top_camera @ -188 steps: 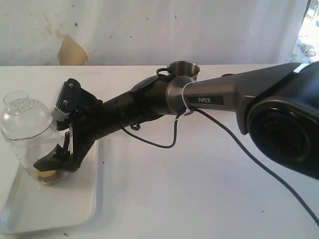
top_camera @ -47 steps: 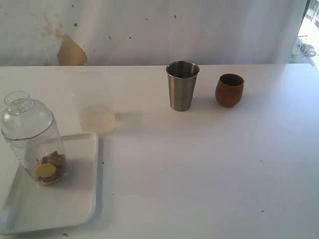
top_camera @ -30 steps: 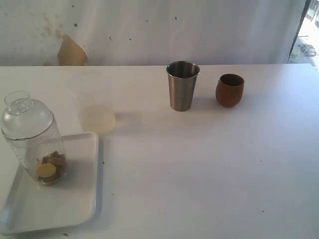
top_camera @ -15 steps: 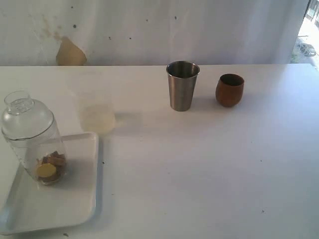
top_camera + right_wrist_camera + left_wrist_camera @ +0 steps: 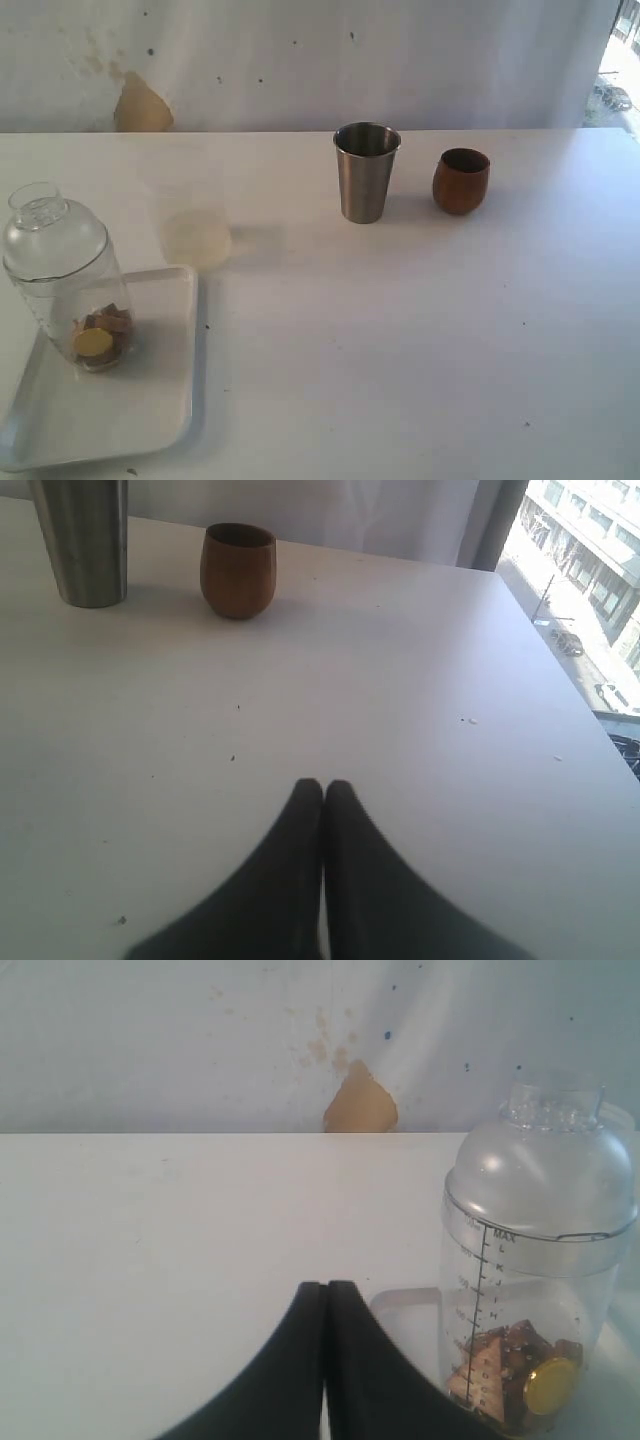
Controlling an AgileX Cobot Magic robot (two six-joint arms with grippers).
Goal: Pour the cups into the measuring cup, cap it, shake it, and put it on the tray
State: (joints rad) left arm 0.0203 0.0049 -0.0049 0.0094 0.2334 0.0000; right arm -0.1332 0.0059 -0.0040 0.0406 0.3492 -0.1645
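The measuring cup (image 5: 68,290) stands on the far left part of the white tray (image 5: 130,420), which lies at the near left corner of the tabletop (image 5: 400,330). A clear domed lid (image 5: 52,228) caps it. At its bottom lie some brown pieces (image 5: 108,322) and a round yellow disc (image 5: 94,343). The left wrist view shows the graduation marks running down the side of the measuring cup (image 5: 535,1310) under the lid (image 5: 545,1175). Just beyond the tray's far right corner sits a pale see-through cup (image 5: 193,228), faint against the white surface. The steel tumbler (image 5: 366,172) stands upright toward the far middle of the tabletop. The brown wooden cup (image 5: 461,181) is near it on the right, the two not touching. The left gripper (image 5: 325,1285) has its jaws pressed together with nothing between them, close to the measuring cup and apart from it. The right gripper (image 5: 322,783) also has its jaws closed and empty. It sits over bare tabletop, well short of the wooden cup (image 5: 238,570) and the tumbler (image 5: 85,540).
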